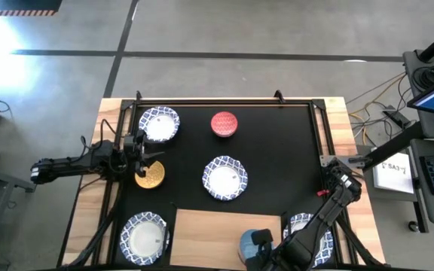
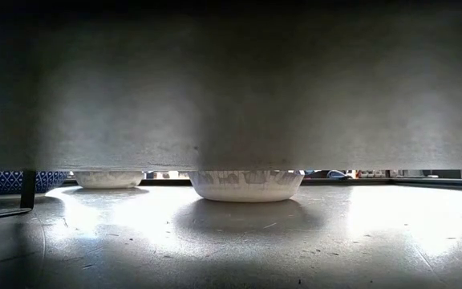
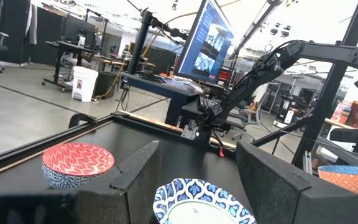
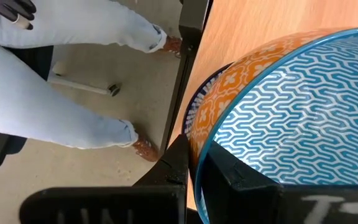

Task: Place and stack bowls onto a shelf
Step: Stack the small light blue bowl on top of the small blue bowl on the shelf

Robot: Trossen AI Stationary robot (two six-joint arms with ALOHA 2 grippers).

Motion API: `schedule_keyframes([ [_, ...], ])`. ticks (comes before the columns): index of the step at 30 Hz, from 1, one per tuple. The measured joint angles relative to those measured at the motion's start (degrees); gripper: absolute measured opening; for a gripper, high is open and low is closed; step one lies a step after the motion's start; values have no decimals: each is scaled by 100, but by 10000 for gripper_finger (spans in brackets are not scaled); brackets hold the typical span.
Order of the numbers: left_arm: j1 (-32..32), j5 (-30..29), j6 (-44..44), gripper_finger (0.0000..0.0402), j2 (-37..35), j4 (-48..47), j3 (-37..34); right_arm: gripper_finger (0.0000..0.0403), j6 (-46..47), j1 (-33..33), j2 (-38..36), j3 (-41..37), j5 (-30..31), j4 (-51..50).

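My right gripper (image 1: pixel 259 242) is shut on a small bowl (image 1: pixel 249 244), blue-patterned inside and orange outside, over the near right part of the light-wood shelf (image 1: pixel 213 233). My left gripper (image 1: pixel 143 159) is open beside the yellow-gold bowl (image 1: pixel 151 177) at the mat's left; whether it touches that bowl I cannot tell. In the left wrist view its fingers (image 3: pixel 135 177) stand apart, with the centre white bowl (image 3: pixel 197 202) beyond them. The red bowl (image 1: pixel 224 124) rests on the mat's far side. My right gripper holds the small bowl by its rim (image 4: pixel 199 146), one finger (image 4: pixel 241 180) inside the bowl and one finger (image 4: pixel 173 167) outside against the orange wall. The bowl sits over the shelf (image 4: pixel 253 25); whether its base rests on the board cannot be seen.
White blue-rimmed bowls stand on the black mat: far left (image 1: pixel 159 124), centre (image 1: pixel 224 178), near left (image 1: pixel 144 237), and near right (image 1: pixel 311 229) half under my right arm. A person's legs (image 4: pixel 55 93) are just beyond the table's near edge. A grey surface blocks most of the low view.
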Motion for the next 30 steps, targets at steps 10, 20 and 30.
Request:
schedule_keyframes([
  [10, 0, 0, 0, 194, -1, 0, 0, 13, -147, 0, 2, -147, -51, -9],
  [20, 0, 1, -1, 194, -1, 0, 0, 13, -239, 0, 2, -363, -160, 3],
  [30, -1, 0, 0, 194, -1, -1, 0, 34, -221, 0, 2, -442, -148, 2],
])
